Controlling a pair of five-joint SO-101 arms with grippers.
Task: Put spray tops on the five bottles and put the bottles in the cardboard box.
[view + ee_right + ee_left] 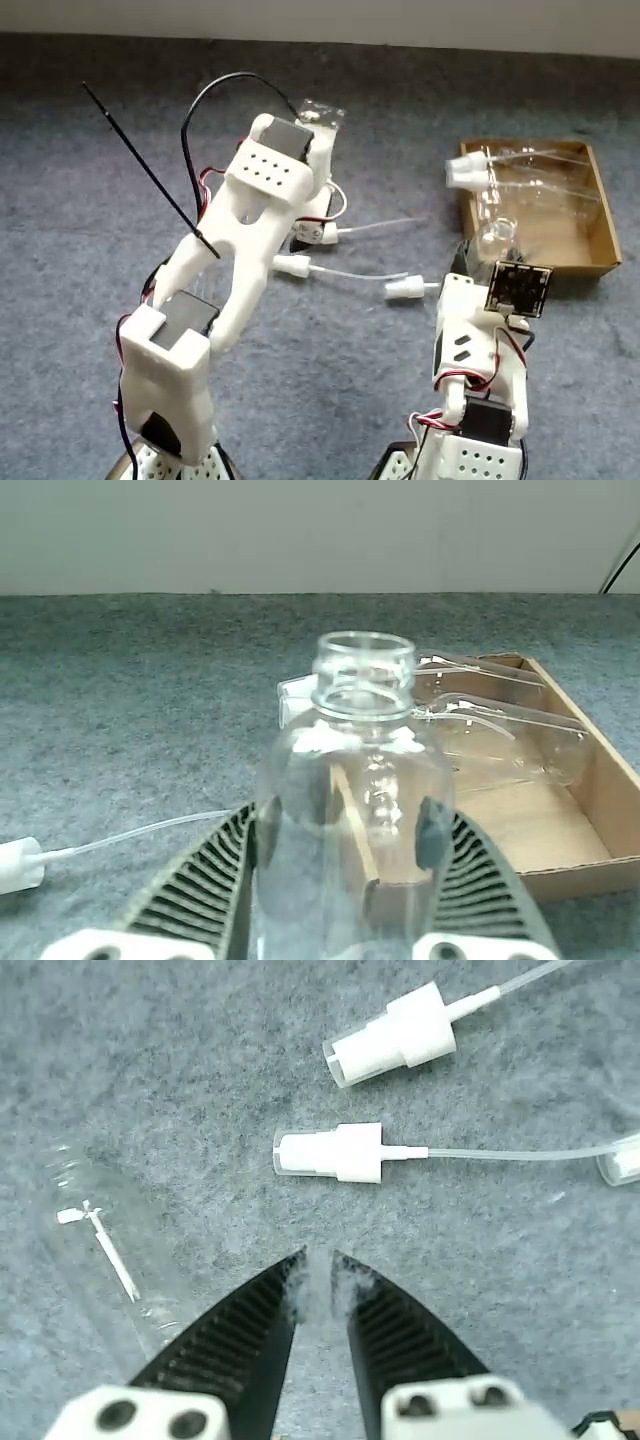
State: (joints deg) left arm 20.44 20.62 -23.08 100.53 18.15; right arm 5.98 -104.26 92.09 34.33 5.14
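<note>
My right gripper (345, 830) is shut on a clear, open-necked bottle (352, 770) held upright just in front of the cardboard box (590, 810); in the high view the bottle (497, 235) stands at the box's near left corner (470, 225). Two capped bottles (520, 175) lie in the box. My left gripper (318, 1265) hovers low over the carpet, open by a narrow gap, holding nothing. Beyond its tips lie two spray tops (335, 1152) (395, 1035) with thin tubes. A clear bottle (105, 1260) lies beside its finger.
A third spray top (405, 290) lies on the carpet between the arms, seen also as a spray top (18, 865) with its tube. Another clear bottle (320, 112) lies past the left arm (265, 190). Grey carpet covers the table.
</note>
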